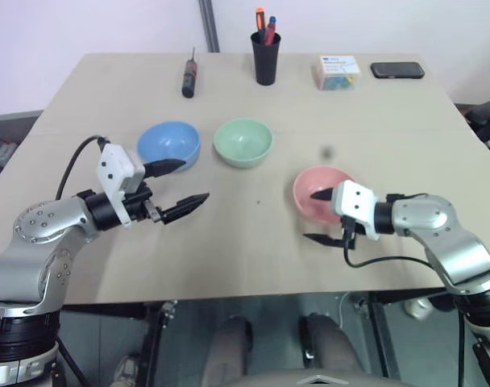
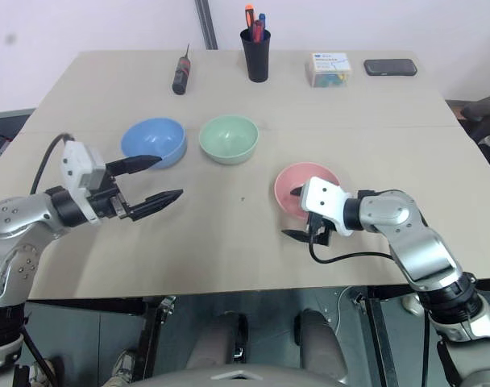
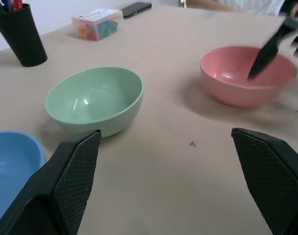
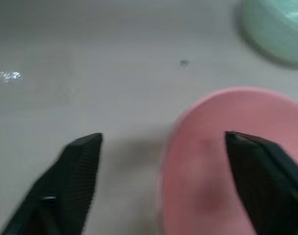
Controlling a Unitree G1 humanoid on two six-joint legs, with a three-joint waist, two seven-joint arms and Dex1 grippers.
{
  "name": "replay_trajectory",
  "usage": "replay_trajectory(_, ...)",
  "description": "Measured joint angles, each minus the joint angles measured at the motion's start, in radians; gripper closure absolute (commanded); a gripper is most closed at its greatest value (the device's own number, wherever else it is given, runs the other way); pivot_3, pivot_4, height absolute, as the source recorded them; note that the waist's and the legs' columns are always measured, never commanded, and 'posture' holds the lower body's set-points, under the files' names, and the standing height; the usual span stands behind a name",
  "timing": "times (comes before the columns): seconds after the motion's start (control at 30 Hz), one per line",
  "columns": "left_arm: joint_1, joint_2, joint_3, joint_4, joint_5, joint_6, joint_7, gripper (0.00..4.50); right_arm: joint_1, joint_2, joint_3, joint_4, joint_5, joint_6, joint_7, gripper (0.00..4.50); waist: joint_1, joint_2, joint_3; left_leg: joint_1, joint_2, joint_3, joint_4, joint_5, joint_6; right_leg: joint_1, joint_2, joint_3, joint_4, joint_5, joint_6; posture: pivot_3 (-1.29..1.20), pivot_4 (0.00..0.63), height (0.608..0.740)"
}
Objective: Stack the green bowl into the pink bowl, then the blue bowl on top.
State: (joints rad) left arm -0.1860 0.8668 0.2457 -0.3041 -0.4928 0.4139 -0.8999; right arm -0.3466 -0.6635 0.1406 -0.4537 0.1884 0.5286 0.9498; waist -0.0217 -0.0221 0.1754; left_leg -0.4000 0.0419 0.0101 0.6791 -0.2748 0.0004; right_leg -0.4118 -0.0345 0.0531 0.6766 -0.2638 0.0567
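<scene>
Since all three bowls sit apart on the bench (image 1: pixel 253 234), you've stacked nothing: green bowl (image 1: pixel 242 142) lies beyond your empty, wide-open left gripper (image 1: pixel 179 185), blue bowl (image 1: pixel 169 144) beside it, pink bowl (image 1: pixel 320 192) straddled by the open, empty right gripper (image 1: pixel 319 216).

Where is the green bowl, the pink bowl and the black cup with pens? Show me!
green bowl (image 1: pixel 242 142), left eye view, on the bowl's inside bottom.
pink bowl (image 1: pixel 313 192), left eye view, on its inner wall, left of the gripper.
black cup with pens (image 1: pixel 266 60), left eye view, on the cup's outer side.
</scene>
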Motion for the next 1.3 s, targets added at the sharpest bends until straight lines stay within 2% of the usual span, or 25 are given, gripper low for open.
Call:
replay_trajectory(0.03,-0.075,0.045,-0.077,-0.001,0.075,0.032,0.026,0.0,0.043,0.007,-0.104,-0.078,0.088,0.041,-0.018,0.22,0.012,-0.001,0.001,-0.001,0.0,-0.002,0.0,0.0,0.0,0.0,0.0,-0.002,0.0,0.0,0.0,0.0,0.15,0.74)
replay_trajectory(0.1,-0.159,0.075,-0.147,0.008,0.151,0.048,0.031,0.0,0.065,0.008,-0.18,-0.151,0.158,0.078,-0.034,0.22,0.013,-0.001,0.001,0.0,0.0,-0.001,0.0,0.0,0.0,0.001,0.0,-0.001,0.001,0.0,0.0,0.0,0.15,0.74)
replay_trajectory(0.17,-0.326,0.089,-0.308,0.059,0.284,0.033,0.014,0.0,0.098,0.011,-0.249,-0.22,0.215,0.124,-0.077,0.22,0.022,-0.002,0.0,0.001,-0.001,-0.003,0.001,0.0,0.0,0.003,0.001,-0.003,0.0,0.0,0.0,0.0,0.15,0.74)
replay_trajectory(0.2,-0.403,0.075,-0.376,0.102,0.348,0.017,0.009,0.0,0.113,0.012,-0.273,-0.245,0.232,0.14,-0.099,0.22,0.023,-0.002,0.0,0.001,-0.001,-0.002,0.001,0.0,0.0,0.003,0.001,-0.002,0.0,0.0,0.0,0.0,0.15,0.74)
replay_trajectory(0.27,-0.472,0.041,-0.437,0.163,0.412,0.0,0.011,0.0,0.125,0.012,-0.291,-0.258,0.244,0.153,-0.124,0.22,0.023,-0.001,0.0,0.001,-0.001,-0.001,0.001,0.0,0.0,0.003,0.001,-0.001,0.0,0.0,0.0,0.0,0.15,0.74)
replay_trajectory(0.37,-0.621,-0.055,-0.599,0.361,0.569,-0.049,0.006,0.0,0.148,0.012,-0.322,-0.275,0.247,0.166,-0.19,0.22,0.013,-0.001,0.0,0.0,-0.001,-0.002,0.002,0.0,0.0,0.002,0.002,-0.001,0.0,0.0,0.0,0.0,0.15,0.74)
replay_trajectory(0.43,-0.685,-0.102,-0.666,0.476,0.638,-0.096,-0.006,0.0,0.162,0.011,-0.33,-0.278,0.24,0.164,-0.224,0.22,0.009,-0.001,0.0,-0.002,-0.001,-0.001,0.002,0.0,0.0,0.0,0.002,0.0,0.0,0.0,0.0,0.0,0.15,0.74)
replay_trajectory(0.47,-0.713,-0.126,-0.693,0.539,0.668,-0.137,-0.016,0.51,0.172,0.011,-0.341,-0.279,0.239,0.164,-0.238,0.13,0.008,-0.002,0.0,-0.002,-0.001,-0.002,0.002,0.0,0.0,0.0,0.002,0.0,0.0,0.0,0.0,0.0,0.15,0.74)
replay_trajectory(0.53,-0.753,-0.158,-0.72,0.632,0.702,-0.208,-0.032,1.15,0.188,0.009,-0.357,-0.286,0.24,0.164,-0.26,0.13,0.007,-0.002,0.0,-0.004,-0.001,-0.002,0.002,0.0,0.0,-0.002,0.002,0.0,-0.001,0.0,0.0,0.0,0.15,0.74)
replay_trajectory(0.6,-0.78,-0.175,-0.729,0.696,0.722,-0.28,-0.06,2.05,0.218,0.002,-0.372,-0.297,0.243,0.162,-0.267,0.13,0.009,-0.002,0.0,-0.005,-0.001,-0.002,0.002,0.0,0.0,-0.002,0.002,-0.001,-0.001,0.0,0.0,0.0,0.15,0.74)
replay_trajectory(0.63,-0.786,-0.178,-0.729,0.715,0.727,-0.302,-0.071,2.16,0.23,-0.001,-0.379,-0.299,0.243,0.162,-0.27,0.13,0.009,-0.002,0.0,-0.006,-0.001,-0.002,0.002,0.0,0.0,-0.002,0.002,-0.001,-0.001,0.0,0.0,0.0,0.15,0.74)
replay_trajectory(0.73,-0.802,-0.197,-0.729,0.768,0.737,-0.365,-0.112,3.34,0.264,-0.006,-0.401,-0.325,0.249,0.162,-0.288,0.13,0.01,-0.002,0.0,-0.007,-0.001,-0.003,0.005,0.0,0.0,-0.003,0.001,-0.002,-0.001,0.0,0.0,0.0,0.15,0.74)
replay_trajectory(0.83,-0.815,-0.215,-0.727,0.798,0.743,-0.398,-0.137,4.33,0.283,-0.007,-0.417,-0.348,0.26,0.163,-0.306,0.13,0.01,-0.002,0.0,-0.009,-0.001,-0.006,0.007,0.0,0.0,-0.003,0.001,-0.004,0.0,0.0,0.0,0.0,0.15,0.74)
replay_trajectory(0.97,-0.819,-0.234,-0.712,0.81,0.726,-0.417,-0.178,4.43,0.303,-0.018,-0.432,-0.359,0.268,0.163,-0.32,0.13,0.01,-0.002,0.0,-0.012,-0.001,-0.01,0.008,0.0,0.0,-0.004,0.001,-0.008,0.0,0.0,0.0,0.0,0.15,0.74)
replay_trajectory(1.1,-0.819,-0.239,-0.673,0.765,0.641,-0.386,-0.304,4.43,0.343,-0.025,-0.47,-0.374,0.285,0.164,-0.329,0.13,0.011,-0.002,0.0,-0.014,-0.001,-0.012,0.009,0.0,0.0,-0.004,0.001,-0.01,-0.001,0.0,0.0,0.0,0.15,0.74)
replay_trajectory(1.3,-0.848,-0.299,-0.638,0.534,0.46,-0.331,-0.495,4.43,0.487,-0.016,-0.561,-0.454,0.302,0.166,-0.356,0.13,0.022,-0.001,0.0,-0.014,-0.002,-0.013,0.01,0.0,0.0,-0.002,0.0,-0.012,-0.001,0.0,0.0,0.0,0.15,0.74)
